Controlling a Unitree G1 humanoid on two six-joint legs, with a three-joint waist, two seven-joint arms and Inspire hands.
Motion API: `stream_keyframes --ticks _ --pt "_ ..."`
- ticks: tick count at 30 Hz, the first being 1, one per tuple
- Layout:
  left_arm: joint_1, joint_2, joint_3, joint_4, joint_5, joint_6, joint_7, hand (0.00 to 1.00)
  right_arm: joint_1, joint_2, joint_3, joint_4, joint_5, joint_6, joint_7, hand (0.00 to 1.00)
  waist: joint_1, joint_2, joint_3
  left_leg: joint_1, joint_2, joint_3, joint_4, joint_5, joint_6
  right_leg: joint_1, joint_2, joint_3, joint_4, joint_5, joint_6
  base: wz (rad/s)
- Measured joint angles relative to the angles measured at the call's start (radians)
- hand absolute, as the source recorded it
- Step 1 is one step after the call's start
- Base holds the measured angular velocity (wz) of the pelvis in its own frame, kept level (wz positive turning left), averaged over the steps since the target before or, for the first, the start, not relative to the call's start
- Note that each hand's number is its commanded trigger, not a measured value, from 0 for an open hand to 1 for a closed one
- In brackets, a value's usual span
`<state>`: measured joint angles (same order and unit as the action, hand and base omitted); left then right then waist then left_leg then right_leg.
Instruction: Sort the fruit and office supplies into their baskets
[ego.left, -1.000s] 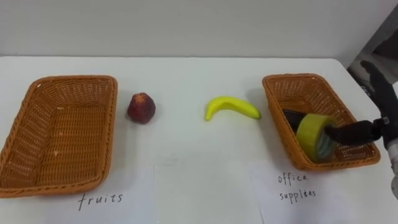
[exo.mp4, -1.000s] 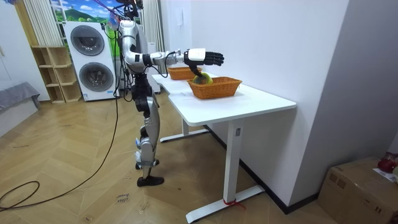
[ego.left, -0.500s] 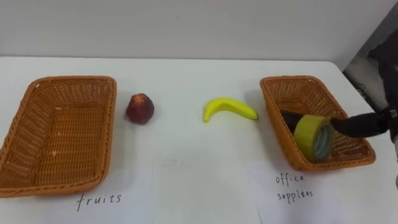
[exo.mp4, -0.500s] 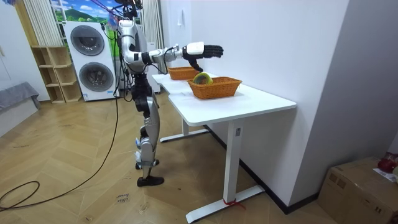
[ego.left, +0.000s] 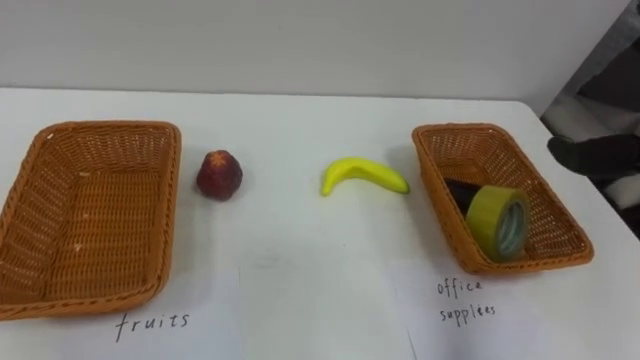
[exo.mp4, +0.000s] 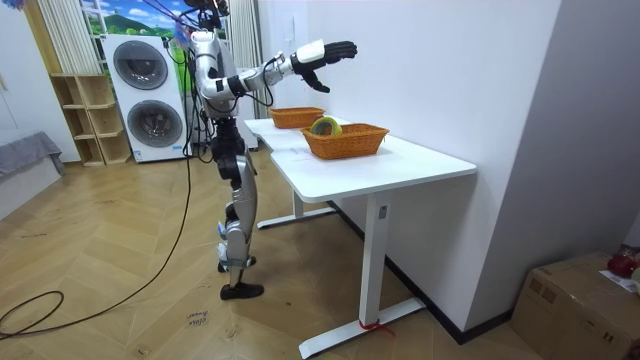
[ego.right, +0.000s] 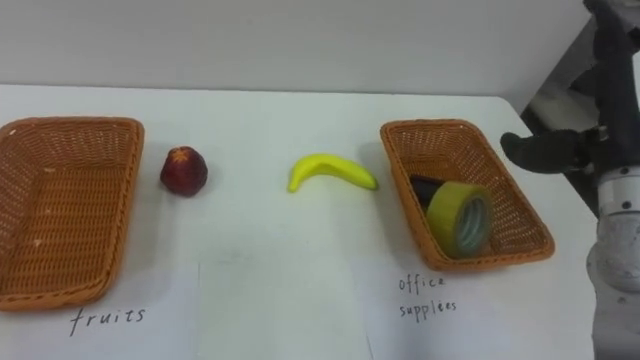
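Note:
A yellow tape roll leans on edge inside the right-hand wicker basket, beside a dark object. On the white table a yellow banana lies just left of that basket. A dark red peach sits close to the left wicker basket, which holds nothing. My right hand hovers open, raised beyond the right basket's far right corner, holding nothing. It is also lifted high over the table in the room view.
Paper labels lie at the front edge: "fruits" under the left basket, "office supplies" under the right one. The table's right edge runs just past the right basket. I stand at the table's long side, a white wall behind it.
My right hand has lifted out of the office supplies basket and drawn up and to the right, leaving the tape roll inside. The fruit has not moved.

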<state>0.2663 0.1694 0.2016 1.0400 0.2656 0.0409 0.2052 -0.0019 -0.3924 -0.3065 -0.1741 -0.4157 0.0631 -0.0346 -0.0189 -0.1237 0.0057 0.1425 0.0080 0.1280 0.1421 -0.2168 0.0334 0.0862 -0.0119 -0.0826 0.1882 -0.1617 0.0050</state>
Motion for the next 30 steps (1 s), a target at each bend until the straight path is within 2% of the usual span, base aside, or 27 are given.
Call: stream_keyframes --ticks 6,9,14,17,18,23,27,30 --pt "-0.013 0.0 -0.003 -0.009 0.0 -0.004 0.0 0.0 -0.034 -0.004 0.004 -0.001 -0.004 0.0 -0.003 0.0 0.0 -0.003 -0.0018 -0.013 0.001 0.001 0.002 0.0 0.0 -0.015 -0.001 0.001 0.005 0.0 0.0 0.0" --pt "-0.018 0.001 -0.012 -0.009 0.0 -0.009 0.002 0.0 -0.059 -0.007 0.018 -0.002 0.002 0.0 -0.009 0.0 0.014 -0.003 -0.0016 -0.013 0.001 0.001 0.002 0.0 0.0 -0.018 0.0 0.0 0.01 0.0 0.0 0.0" --pt "-0.042 0.005 -0.021 -0.009 0.002 -0.009 0.003 0.0 -0.062 -0.008 0.069 -0.002 0.059 0.0 -0.021 0.0 0.052 -0.009 0.0041 -0.015 0.001 0.001 0.002 0.0 0.0 -0.021 -0.001 -0.01 0.013 0.0 0.0 0.0" --pt "-0.036 0.01 -0.021 -0.009 0.007 -0.003 0.0 0.0 -0.067 -0.008 0.1 -0.002 0.09 0.0 -0.01 0.0 0.062 -0.014 0.0029 -0.018 0.003 0.003 0.002 0.0 0.0 -0.024 -0.002 -0.013 0.013 0.0 0.0 0.01" --pt "-0.031 0.014 -0.021 -0.009 0.007 -0.002 0.0 0.0 -0.067 -0.008 0.104 -0.002 0.098 0.001 -0.005 0.0 0.069 -0.019 -0.0007 -0.024 0.003 0.004 0.003 0.0 0.0 -0.029 -0.002 -0.014 0.013 0.0 0.0 0.0" --pt "-0.01 0.033 -0.022 -0.002 0.003 0.003 0.0 0.0 -0.067 -0.008 0.145 0.002 0.157 0.003 -0.005 0.0 0.085 -0.021 -0.0014 -0.036 0.003 -0.001 0.008 0.0 0.0 -0.035 -0.003 -0.025 0.011 0.0 0.0 0.02" --pt "-0.011 0.043 -0.021 0.003 0.005 0.006 0.002 0.0 -0.068 -0.008 0.196 0.032 0.176 0.003 -0.005 0.0 0.087 -0.022 -0.0019 -0.066 0.001 -0.025 0.019 0.0 0.0 -0.042 -0.007 -0.059 -0.004 0.006 -0.001 0.15" --pt "-0.023 0.044 -0.023 0.003 0.008 0.018 0.002 0.0 -0.073 -0.008 0.212 0.061 0.173 0.004 -0.005 0.0 0.104 -0.024 -0.0031 -0.087 -0.004 -0.033 0.027 0.001 0.0 -0.057 -0.007 -0.07 -0.005 0.007 -0.003 0.11"
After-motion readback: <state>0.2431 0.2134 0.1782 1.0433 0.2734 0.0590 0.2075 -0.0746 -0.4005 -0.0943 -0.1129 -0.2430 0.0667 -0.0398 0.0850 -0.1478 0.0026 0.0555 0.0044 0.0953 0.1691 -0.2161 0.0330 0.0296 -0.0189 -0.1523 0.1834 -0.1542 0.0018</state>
